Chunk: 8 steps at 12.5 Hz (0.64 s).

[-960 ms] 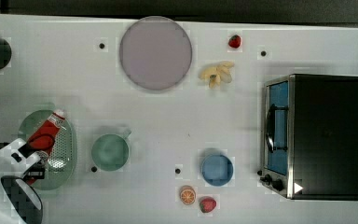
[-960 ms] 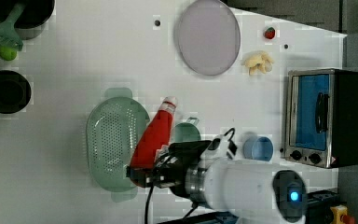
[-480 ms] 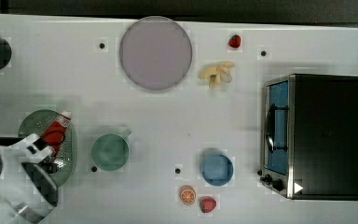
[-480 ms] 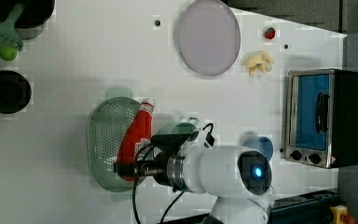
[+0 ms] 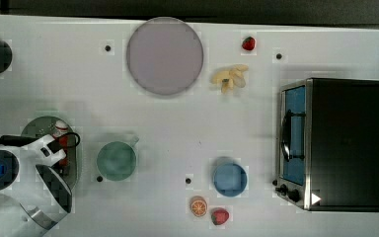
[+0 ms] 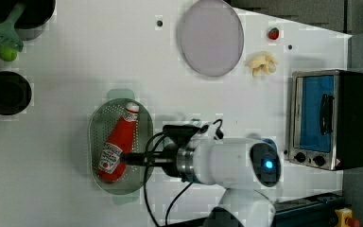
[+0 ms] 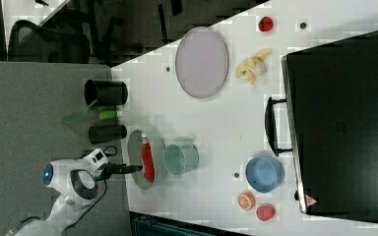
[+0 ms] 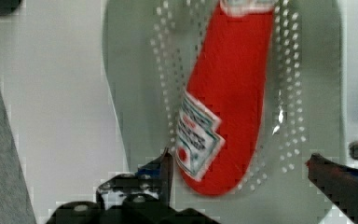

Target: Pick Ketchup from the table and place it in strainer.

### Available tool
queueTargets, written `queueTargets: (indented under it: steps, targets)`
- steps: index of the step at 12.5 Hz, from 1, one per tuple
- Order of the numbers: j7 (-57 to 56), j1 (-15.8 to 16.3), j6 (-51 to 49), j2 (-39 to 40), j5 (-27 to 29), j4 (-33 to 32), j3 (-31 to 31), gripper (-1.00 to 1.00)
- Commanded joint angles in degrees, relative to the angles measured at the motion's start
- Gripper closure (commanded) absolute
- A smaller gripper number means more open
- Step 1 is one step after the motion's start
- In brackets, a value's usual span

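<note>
A: Where is the Ketchup point(image 6: 118, 144)?

B: It lies on its side inside the strainer point(image 6: 97, 142), on the perforated bottom. In the left view its white cap points toward the lilac plate point(image 6: 211, 37) and its label faces up.

A: And the gripper point(image 8: 240, 170)?

B: In the wrist view the jaws stand wide apart, one finger on each side of the bottle's base end, with a gap between each finger and the red body. They grip nothing.

A: Does the top view agree?

B: There the arm's white wrist covers most of the strainer point(image 5: 39, 126), so the Ketchup point(image 5: 61, 136) shows as a white cap and a sliver of red. The left view gives the whole bottle; the right view shows the bottle point(image 7: 147, 160) foreshortened in the strainer point(image 7: 135, 147), with the green cup point(image 7: 179, 158) just beside it.

A: What else is on the table point(image 5: 177, 128)?

B: In the top view, a blue bowl point(image 5: 229, 178), an orange slice point(image 5: 198, 206) next to a strawberry point(image 5: 220, 216), another strawberry point(image 5: 248, 43) at the far edge, a banana bunch point(image 5: 231, 78), and a toaster oven point(image 5: 333, 143) on the top view's right.
</note>
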Motion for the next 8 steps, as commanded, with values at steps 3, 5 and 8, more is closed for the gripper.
queueTargets:
  steps: [3,5,8]
  targets:
    - [3.78,-7.36,-4.63,-13.25,1.27,2.27,-0.86,-1.00]
    - [3.64,-10.49,-10.52,-18.67,1.27,2.67,-4.36,-1.00]
    - [2.24,-13.27,-19.75,-26.72,1.27,3.98,-12.31,-1.00]
